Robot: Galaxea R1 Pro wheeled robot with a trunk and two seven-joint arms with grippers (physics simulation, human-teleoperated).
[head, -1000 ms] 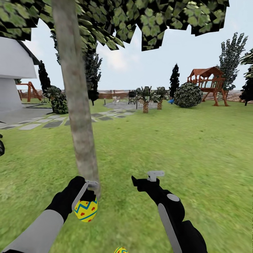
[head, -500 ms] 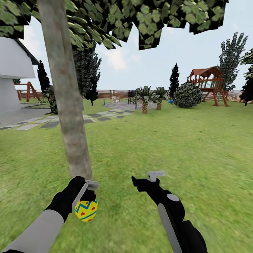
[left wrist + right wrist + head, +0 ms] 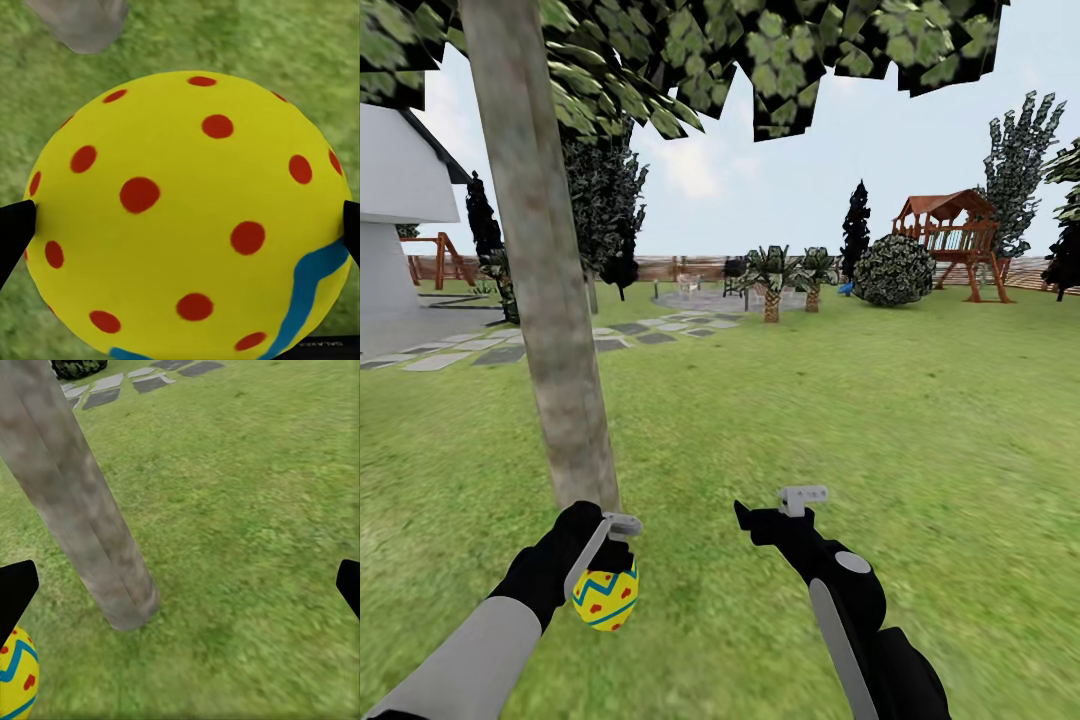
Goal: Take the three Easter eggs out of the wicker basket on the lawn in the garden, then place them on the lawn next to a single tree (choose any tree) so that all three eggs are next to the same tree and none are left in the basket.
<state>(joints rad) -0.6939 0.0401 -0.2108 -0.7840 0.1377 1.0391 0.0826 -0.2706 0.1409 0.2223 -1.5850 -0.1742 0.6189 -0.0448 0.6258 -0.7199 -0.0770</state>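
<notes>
Your left gripper (image 3: pixel 615 560) clamps an Easter egg (image 3: pixel 605 597) beside the tree (image 3: pixel 550 330) base; your right gripper (image 3: pixel 775 505) hangs spread, empty, over the lawn (image 3: pixel 880 420).

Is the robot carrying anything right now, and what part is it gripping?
Yes: the left tool holds one Easter egg, its fingers pinching opposite sides of the egg's middle. The right tool is open and carries nothing.

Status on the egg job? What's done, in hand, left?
In hand: left gripper holds one Easter egg above the lawn, close to the tree base. Right gripper is open, empty. Left: set this egg down by the trunk. The other eggs' status can't be judged from these views.
</notes>
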